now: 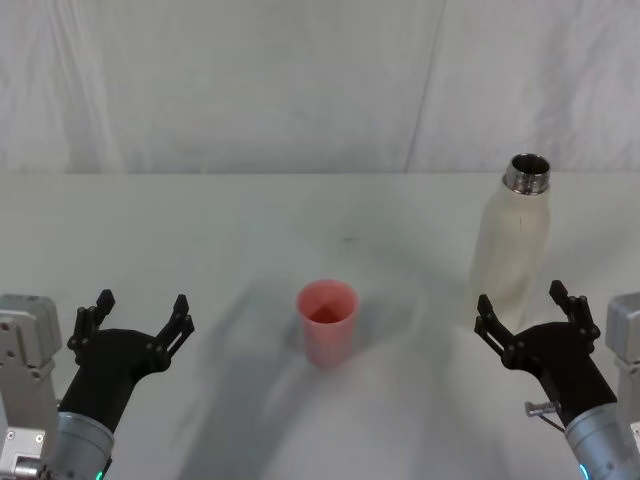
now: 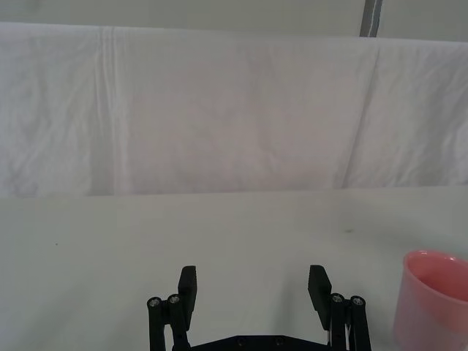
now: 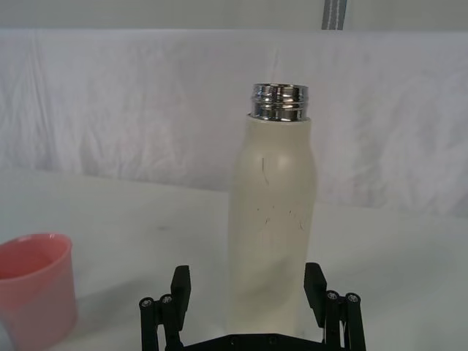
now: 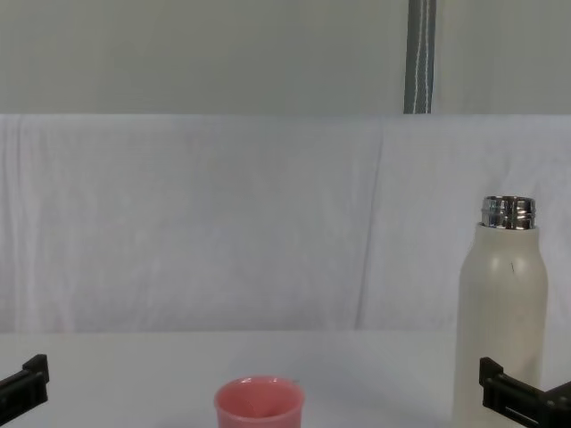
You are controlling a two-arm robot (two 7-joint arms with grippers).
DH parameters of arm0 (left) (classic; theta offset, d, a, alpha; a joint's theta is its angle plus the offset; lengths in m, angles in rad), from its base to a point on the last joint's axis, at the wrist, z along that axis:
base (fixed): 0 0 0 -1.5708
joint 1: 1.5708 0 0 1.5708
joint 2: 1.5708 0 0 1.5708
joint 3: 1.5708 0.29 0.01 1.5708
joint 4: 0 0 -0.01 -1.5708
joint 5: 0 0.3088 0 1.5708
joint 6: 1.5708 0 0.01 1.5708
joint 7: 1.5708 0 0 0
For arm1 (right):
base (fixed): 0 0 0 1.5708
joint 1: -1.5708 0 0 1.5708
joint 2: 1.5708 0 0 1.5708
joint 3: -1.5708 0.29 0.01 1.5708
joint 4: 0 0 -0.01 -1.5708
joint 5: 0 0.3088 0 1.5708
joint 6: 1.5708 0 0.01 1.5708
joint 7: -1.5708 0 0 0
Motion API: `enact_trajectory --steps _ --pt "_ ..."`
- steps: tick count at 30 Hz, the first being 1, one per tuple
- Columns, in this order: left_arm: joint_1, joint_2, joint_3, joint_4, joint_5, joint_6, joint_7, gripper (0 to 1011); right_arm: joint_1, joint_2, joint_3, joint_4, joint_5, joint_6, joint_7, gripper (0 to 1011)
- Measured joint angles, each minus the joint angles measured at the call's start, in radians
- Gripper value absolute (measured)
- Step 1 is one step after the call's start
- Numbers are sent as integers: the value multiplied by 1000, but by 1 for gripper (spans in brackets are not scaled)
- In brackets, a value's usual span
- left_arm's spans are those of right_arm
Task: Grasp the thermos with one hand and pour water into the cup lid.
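The right gripper (image 1: 526, 306) is lining up on the thermos (image 1: 511, 244), fingers spread wide and holding nothing, just short of its base. Next it needs to advance and close. The cup lid (image 1: 327, 321) is standing left of the thermos, well apart. The left gripper (image 1: 138, 315) is idling open beyond it; nothing is blocking.

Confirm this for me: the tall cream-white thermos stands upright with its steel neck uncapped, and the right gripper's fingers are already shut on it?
Not quite. The tall cream-white thermos stands upright and uncapped, but the right gripper is open, short of the bottle, as the right wrist view shows.
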Motion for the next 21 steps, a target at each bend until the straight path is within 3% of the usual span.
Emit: enact_trajectory --steps 6,21 --pt "0 0 0 0 0 0 0 1001 27 -34 23 41 20 -18 26 1002" --pt "0 0 0 0 0 0 0 1001 93 -79 72 133 21 -38 71 1002"
